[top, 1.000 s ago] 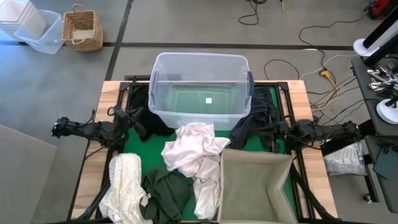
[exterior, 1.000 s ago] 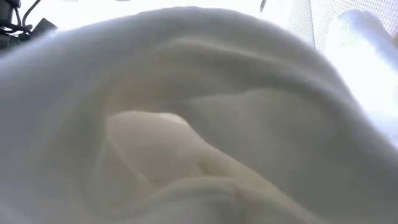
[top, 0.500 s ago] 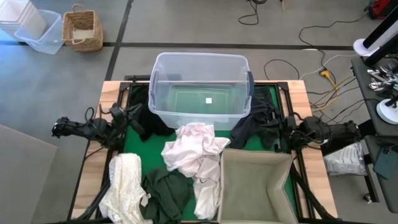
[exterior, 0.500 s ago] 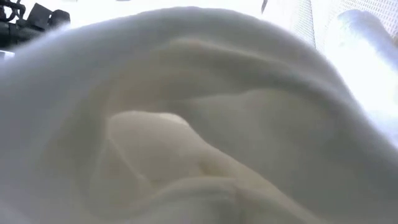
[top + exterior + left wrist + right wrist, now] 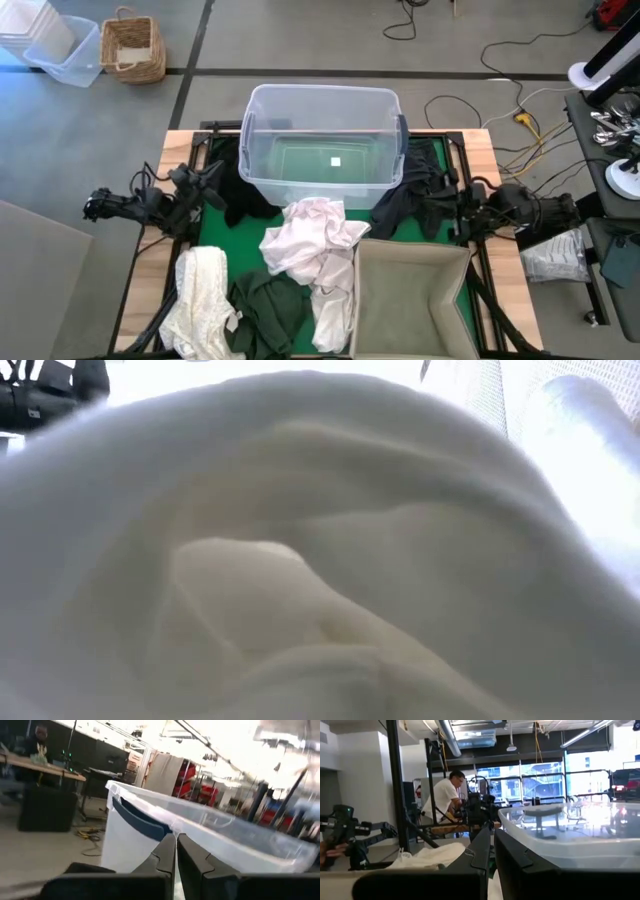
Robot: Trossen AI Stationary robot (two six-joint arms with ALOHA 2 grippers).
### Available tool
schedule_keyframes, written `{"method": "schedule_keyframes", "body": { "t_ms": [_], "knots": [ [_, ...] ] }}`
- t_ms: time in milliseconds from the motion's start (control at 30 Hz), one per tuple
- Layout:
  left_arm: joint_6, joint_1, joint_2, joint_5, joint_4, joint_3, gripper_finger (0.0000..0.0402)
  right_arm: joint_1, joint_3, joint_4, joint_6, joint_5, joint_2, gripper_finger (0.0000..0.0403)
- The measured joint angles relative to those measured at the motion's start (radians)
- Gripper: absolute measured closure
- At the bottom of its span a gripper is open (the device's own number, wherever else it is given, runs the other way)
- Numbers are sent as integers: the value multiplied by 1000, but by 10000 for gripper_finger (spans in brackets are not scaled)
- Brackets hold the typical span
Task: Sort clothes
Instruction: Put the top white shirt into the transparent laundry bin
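Green matting [image 5: 222, 222] covers the middle of the wooden table [image 5: 180, 146], and a grey concrete floor runs off behind it, where a wicker basket [image 5: 132, 46] sits beside a small clear bin [image 5: 62, 52]. Centre stage at the far side of the mat stands the clear plastic tub [image 5: 322, 146], with nothing in it but a small white label. Just in front of it sprawls a pale pink garment [image 5: 312, 238], bunched up and touching the beige fabric box [image 5: 410, 300] at the near right. A white garment [image 5: 332, 312] trails down from it along the box's wall. Near left, a cream garment [image 5: 202, 298] lies in a long heap, and a dark green garment [image 5: 270, 308] is crumpled between it and the white one. Dark clothes flank the tub: a black garment [image 5: 242, 192] on its left, a charcoal garment [image 5: 405, 202] on its right.

Over on the left edge, the left gripper [image 5: 210, 180] hangs just beside the black garment, fingers [image 5: 165, 856] pressed together on nothing. Mirroring it, the right gripper [image 5: 452, 205] sits at the charcoal garment's edge, fingers [image 5: 482, 851] clenched and empty too. Down low, pale fabric, probably the cream garment [image 5: 320, 560], smothers almost the whole lens. Beyond the table, a person in a white shirt [image 5: 442, 795] bends over a bench.
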Motion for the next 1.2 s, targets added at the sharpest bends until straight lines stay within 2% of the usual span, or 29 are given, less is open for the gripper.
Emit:
{"method": "schedule_keyframes", "body": {
  "t_ms": [233, 300, 500, 567, 800, 1033, 1200],
  "knots": [
    [-187, 0, 0, 9, 3, 0, 401, 0, 42, -1, 3, 0, 0, 385],
    [-164, 0, 0, 49, 6, 7, 401, 0, 58, -1, 1, 0, 0, 385],
    [-41, -1, 8, 262, 0, 97, 401, 0, 110, -51, 12, 0, 0, 385],
    [-36, -1, 24, 286, -48, 141, 401, 0, 133, -85, 10, 0, 0, 385],
    [-117, -1, 174, 280, -308, 290, 401, 0, 225, -196, 11, 0, 0, 385],
    [-208, 0, 310, 143, -647, 475, 401, 0, 282, -328, 5, 0, 0, 385],
    [-198, 0, 367, 129, -686, 534, 401, 0, 285, -343, -3, 0, 0, 385]
  ]
}}
